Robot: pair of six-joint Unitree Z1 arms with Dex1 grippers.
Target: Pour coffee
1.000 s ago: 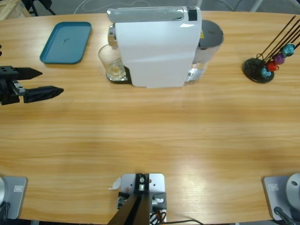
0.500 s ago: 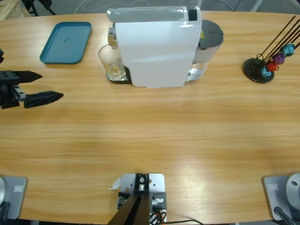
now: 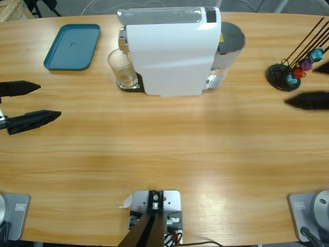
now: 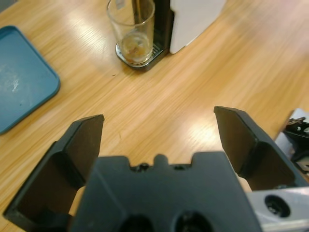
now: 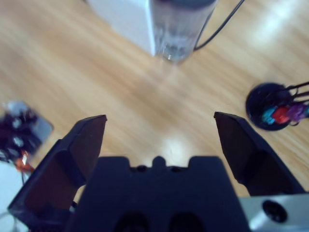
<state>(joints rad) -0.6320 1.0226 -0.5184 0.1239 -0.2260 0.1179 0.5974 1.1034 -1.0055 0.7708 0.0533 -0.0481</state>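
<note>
Coffee [image 4: 134, 44] — a shallow brown layer lying at the bottom of a clear glass [image 3: 122, 69], standing on the black drip tray [image 4: 140, 57] against the white coffee machine [image 3: 172, 51], toward the far side of the wooden table [image 3: 164, 149]. Left gripper [image 3: 32, 103] hovering over the table's left edge, jaws spread wide and holding nothing, well apart from the glass and pointing toward it in the left wrist view. Teal tray [image 3: 73, 46] lying near the far left corner, beside the machine. Right gripper [image 3: 321, 85] showing only as dark jaw tips at the right edge — jaws wide apart in the right wrist view, gripping nothing. Black capsule stand [image 3: 284, 76] with coloured capsules [image 3: 300, 70] sitting near those tips, at the far right.
</note>
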